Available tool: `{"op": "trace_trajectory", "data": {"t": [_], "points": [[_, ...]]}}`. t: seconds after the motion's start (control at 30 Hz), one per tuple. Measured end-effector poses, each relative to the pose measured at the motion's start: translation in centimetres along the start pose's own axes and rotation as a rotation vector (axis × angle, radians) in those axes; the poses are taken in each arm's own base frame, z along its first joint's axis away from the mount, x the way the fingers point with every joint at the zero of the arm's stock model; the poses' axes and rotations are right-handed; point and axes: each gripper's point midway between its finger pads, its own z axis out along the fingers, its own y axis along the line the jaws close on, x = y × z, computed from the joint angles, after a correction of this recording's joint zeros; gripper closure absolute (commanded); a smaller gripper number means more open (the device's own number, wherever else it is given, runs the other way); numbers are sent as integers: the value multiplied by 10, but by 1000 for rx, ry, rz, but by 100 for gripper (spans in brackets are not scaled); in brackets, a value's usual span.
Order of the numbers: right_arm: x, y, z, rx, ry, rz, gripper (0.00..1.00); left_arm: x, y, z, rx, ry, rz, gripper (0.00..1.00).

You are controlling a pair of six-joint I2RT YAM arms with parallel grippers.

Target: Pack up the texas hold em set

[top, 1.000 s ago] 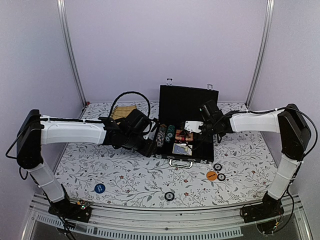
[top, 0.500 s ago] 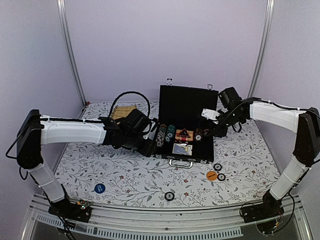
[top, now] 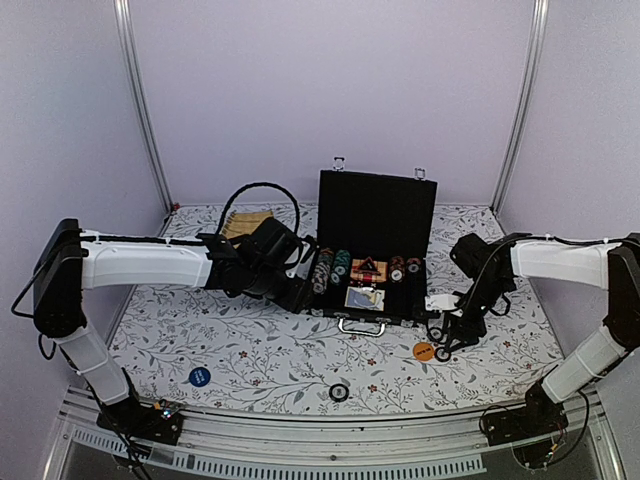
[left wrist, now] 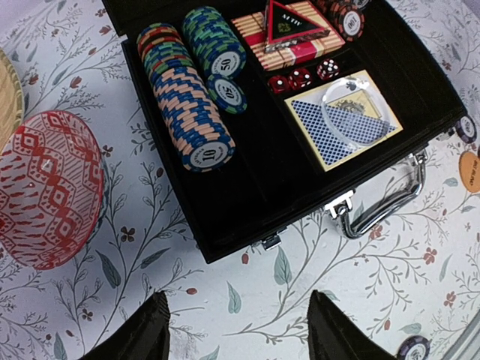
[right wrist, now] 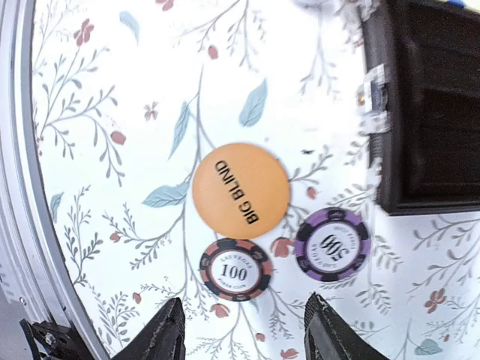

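1. On floral-print desk (top: 260, 350), black rectangular briefcase w/ silver handle (top: 377, 215) sits open, lid upright. Inside: rows of poker chips (left wrist: 191, 97), red triangle (left wrist: 292, 22), blue-backed card deck (left wrist: 307, 124).
2. L tool (left wrist: 238, 337): fingers apart, empty, near case front; pink-red woven ball (left wrist: 49, 187) left of case.
3. R tool (right wrist: 247, 337): fingers apart, empty, over orange round "BIG BLIND" disc (right wrist: 241, 184), red-black chip (right wrist: 235, 268), purple chip (right wrist: 332, 244).

one black briefcase (top: 377, 210). three loose poker chips (right wrist: 235, 268) (right wrist: 332, 244) (top: 339, 392): two low in the right wrist view, one at bottom centre of the top view. one orange disc (right wrist: 241, 191), one blue disc (top: 199, 376). three red dice (left wrist: 281, 82) (left wrist: 301, 77) (left wrist: 328, 70), one red triangle (left wrist: 292, 19), two card decks (left wrist: 315, 127) (left wrist: 255, 30). one woven ball (left wrist: 49, 187).
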Motion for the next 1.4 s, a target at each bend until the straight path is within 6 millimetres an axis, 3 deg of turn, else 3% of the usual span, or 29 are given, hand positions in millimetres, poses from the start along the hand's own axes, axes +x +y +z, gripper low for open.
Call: {"op": "trace_trajectory", "data": {"t": [0.13, 0.57, 0.9, 1.2, 1.4], "points": [[12, 14, 16, -16, 60, -34, 44, 0, 0, 0, 2, 1, -1, 37], [19, 12, 41, 60, 138, -114, 45, 0, 0, 0, 2, 0, -1, 37], [17, 11, 44, 120, 162, -141, 51, 0, 0, 0, 3, 0, -1, 37], [18, 13, 44, 129, 165, -128, 68, 0, -1, 0, 3, 0, 0, 37], [17, 13, 42, 129, 170, -123, 70, 0, 0, 0, 3, 0, 0, 37]]}}
